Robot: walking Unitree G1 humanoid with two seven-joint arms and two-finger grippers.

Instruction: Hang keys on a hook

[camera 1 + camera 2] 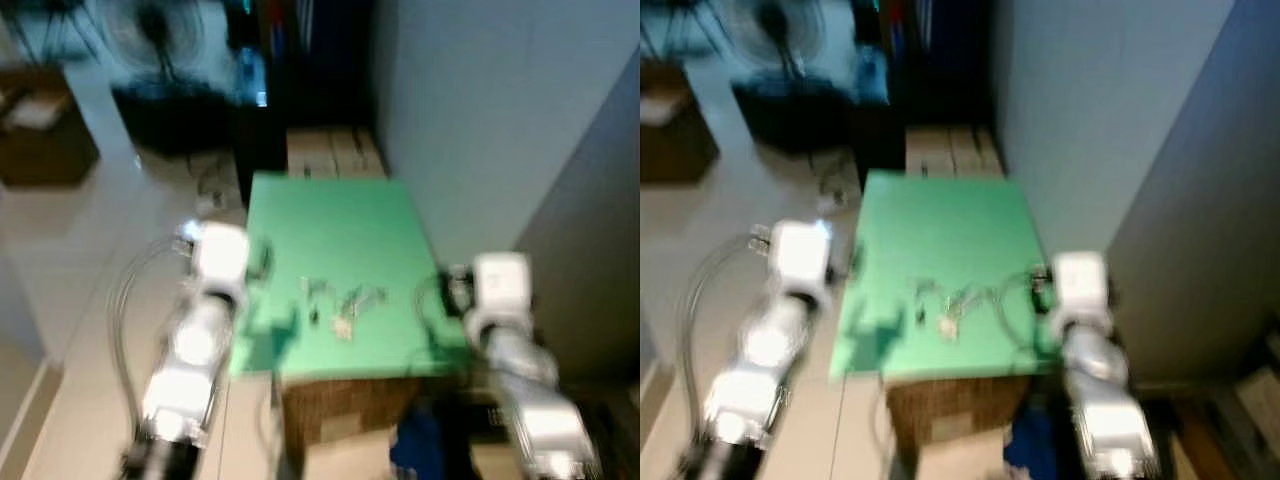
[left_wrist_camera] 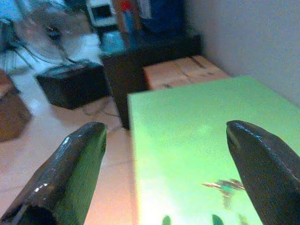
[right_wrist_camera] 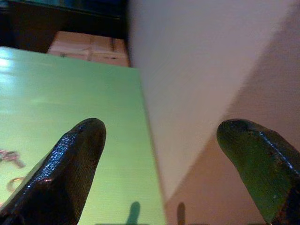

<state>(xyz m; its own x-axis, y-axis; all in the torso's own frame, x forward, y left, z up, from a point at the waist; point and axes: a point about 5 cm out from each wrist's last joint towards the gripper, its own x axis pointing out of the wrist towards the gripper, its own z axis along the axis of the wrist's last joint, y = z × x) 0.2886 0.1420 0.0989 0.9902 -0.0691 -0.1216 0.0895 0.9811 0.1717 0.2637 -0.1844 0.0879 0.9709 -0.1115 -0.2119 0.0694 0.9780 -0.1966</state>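
A blurred look down at a green tabletop (image 1: pixel 340 240) standing against a pale wall (image 1: pixel 480 110). A small bunch of keys (image 1: pixel 345 300) lies loose on the tabletop, toward its near edge and roughly midway across. The left gripper (image 2: pixel 164 178) hangs over the tabletop's left edge, fingers (image 2: pixel 70 173) spread wide apart and holding nothing. The right gripper (image 3: pixel 159 173) sits at the tabletop's right edge, beside the wall, its fingers (image 3: pixel 70 168) also wide apart and empty. Beyond the far end of the tabletop sit cardboard boxes (image 1: pixel 333 152), then a dark cabinet (image 2: pixel 140 56). Left of the cabinet, a fan (image 1: pixel 150 35) rests on a black box.
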